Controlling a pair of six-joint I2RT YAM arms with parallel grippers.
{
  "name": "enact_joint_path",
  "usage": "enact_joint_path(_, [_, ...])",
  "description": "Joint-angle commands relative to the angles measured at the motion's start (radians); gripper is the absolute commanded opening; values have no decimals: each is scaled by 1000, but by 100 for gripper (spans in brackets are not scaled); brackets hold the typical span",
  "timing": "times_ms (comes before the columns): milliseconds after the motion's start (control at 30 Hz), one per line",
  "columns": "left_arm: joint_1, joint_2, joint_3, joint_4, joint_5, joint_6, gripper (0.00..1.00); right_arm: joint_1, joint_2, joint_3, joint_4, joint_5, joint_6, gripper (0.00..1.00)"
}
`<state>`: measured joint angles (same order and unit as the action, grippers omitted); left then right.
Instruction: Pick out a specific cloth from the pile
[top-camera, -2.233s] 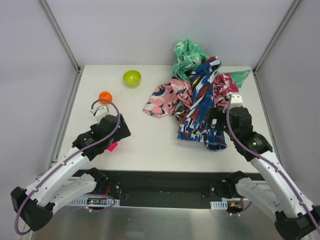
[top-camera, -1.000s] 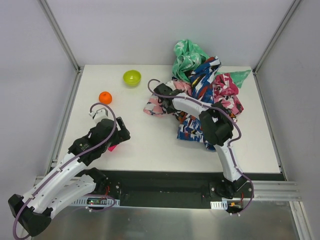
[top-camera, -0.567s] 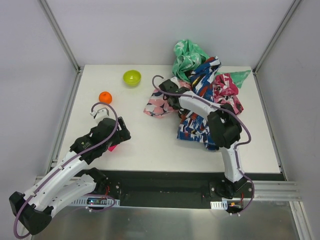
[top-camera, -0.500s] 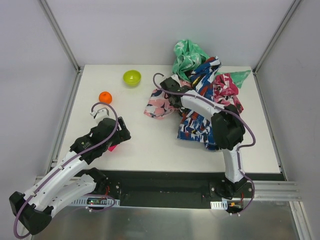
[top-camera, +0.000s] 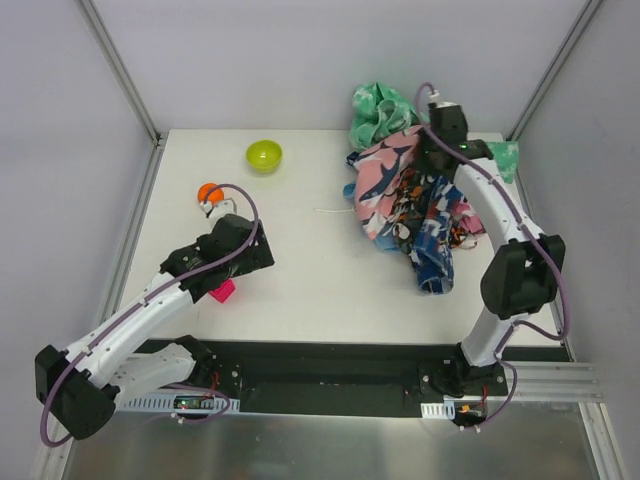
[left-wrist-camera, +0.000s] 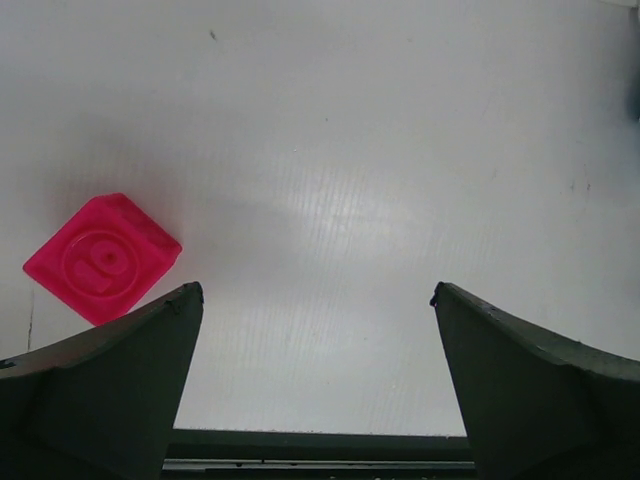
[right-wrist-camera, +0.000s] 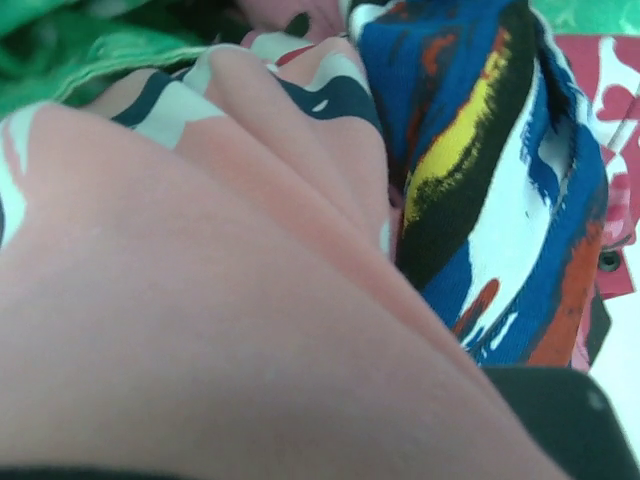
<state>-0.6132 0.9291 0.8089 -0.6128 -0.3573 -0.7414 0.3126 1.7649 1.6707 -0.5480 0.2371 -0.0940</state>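
The plain sky-blue cloth is mostly hidden; bits of it show at the pile's left edge. The pile of printed cloths lies at the table's back right. My right gripper is shut on the pink cloth with navy shapes, holding it up so it drapes over the pile's left side. In the right wrist view this pink cloth fills most of the picture and covers the fingers, with navy-white-red fabric beyond it. My left gripper is open over bare table, holding nothing, with its wrist at the left front.
A lime-green bowl stands at the back left and an orange ball lies nearer. A pink cube lies just left of my left gripper. Mint-green cloth bunches against the back wall.
My right gripper closed on the pink cloth at the pile's left edge, then swung to the back right, dragging it up over the pile. The left arm shifted slightly right.
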Motion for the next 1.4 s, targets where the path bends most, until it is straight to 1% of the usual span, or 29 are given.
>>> enact_joint_path(0, [7,112,87,96,89,86,99,-202,-33,1,134,-273,215,0])
enact_joint_path(33, [7,146,99,126,121,102,99,-243,-9,0,135,-367,274,0])
enact_joint_path(67, [7,181,113,154,159,118,99,-279,25,-2,132,-419,325,0])
enact_joint_path(167, [7,289,163,241,263,163,99,-345,123,-19,128,-502,450,0])
enact_joint_path(333, [-2,500,289,355,423,194,99,-397,251,-32,112,-496,545,1])
enact_joint_path(500, [-25,720,449,407,517,182,99,-449,332,-37,92,-493,637,1])
enact_joint_path(600, [-65,844,535,433,534,204,99,-464,349,-34,71,-469,642,1])
enact_joint_path(700, [-94,956,633,447,555,211,99,-484,363,-43,68,-487,660,1])
enact_joint_path(767, [-105,1028,694,462,584,198,99,-498,372,-51,68,-492,671,1])
enact_joint_path(867, [-118,1126,775,505,627,163,96,-512,380,-63,71,-504,686,1])
enact_joint_path(1033, [-149,1270,869,556,616,113,94,-521,396,-74,92,-536,705,1])
enact_joint_path(1133, [-154,1347,926,577,632,71,92,-530,404,-84,102,-548,720,1])
enact_joint_path(1267, [-163,1412,973,634,624,13,86,-546,404,-106,123,-558,737,1])
enact_joint_path(1300, [-161,1428,987,645,632,-4,86,-547,409,-109,128,-565,735,1])
enact_joint_path(1367, [-165,1459,998,683,668,-44,81,-549,413,-114,129,-579,738,1])
